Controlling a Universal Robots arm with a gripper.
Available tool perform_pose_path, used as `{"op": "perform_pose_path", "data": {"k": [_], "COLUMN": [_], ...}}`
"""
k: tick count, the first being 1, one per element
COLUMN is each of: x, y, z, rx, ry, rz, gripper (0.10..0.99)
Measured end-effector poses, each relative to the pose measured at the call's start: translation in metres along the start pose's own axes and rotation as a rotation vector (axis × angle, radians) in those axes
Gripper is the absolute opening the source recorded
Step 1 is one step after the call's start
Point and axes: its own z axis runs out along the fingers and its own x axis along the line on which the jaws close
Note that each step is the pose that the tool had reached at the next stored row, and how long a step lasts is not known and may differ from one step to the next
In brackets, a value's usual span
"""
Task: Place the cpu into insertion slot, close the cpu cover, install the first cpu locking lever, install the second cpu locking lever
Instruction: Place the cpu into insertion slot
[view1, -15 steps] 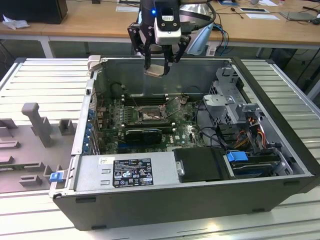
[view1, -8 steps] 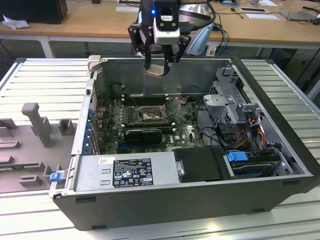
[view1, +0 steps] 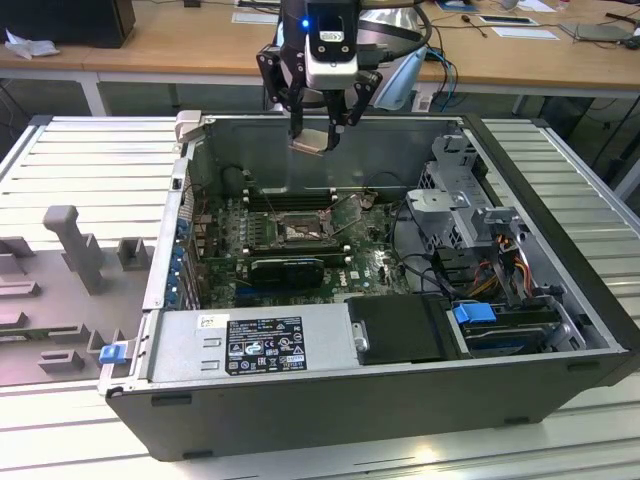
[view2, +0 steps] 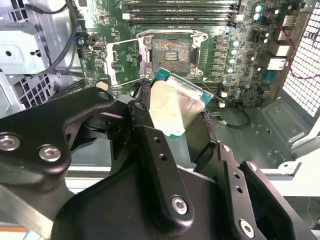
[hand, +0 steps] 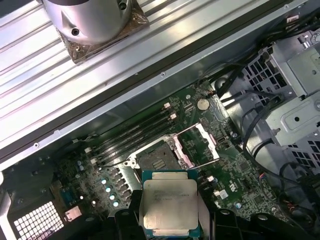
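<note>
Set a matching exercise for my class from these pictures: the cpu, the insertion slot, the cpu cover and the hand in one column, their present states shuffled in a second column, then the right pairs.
Column 1
1. cpu
2. insertion slot
3. cpu cover
4. hand

Column 2
A. swung open
B. shut on the cpu
C. held in the air, not yet seated
D. empty, pin field bare

Pairs: 1-C, 2-D, 3-A, 4-B
</note>
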Motion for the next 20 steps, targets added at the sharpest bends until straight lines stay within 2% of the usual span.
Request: {"op": "perform_pose_path", "data": {"k": [11,20], "x": [0.0,0.0], "y": [0.0,0.0], "z": [0.0,0.0], "rx": [-0.001,-0.002], "ry": [-0.0068,-0.0103], "rz": [0.076,0.115], "gripper": [0.525,0.525]}}
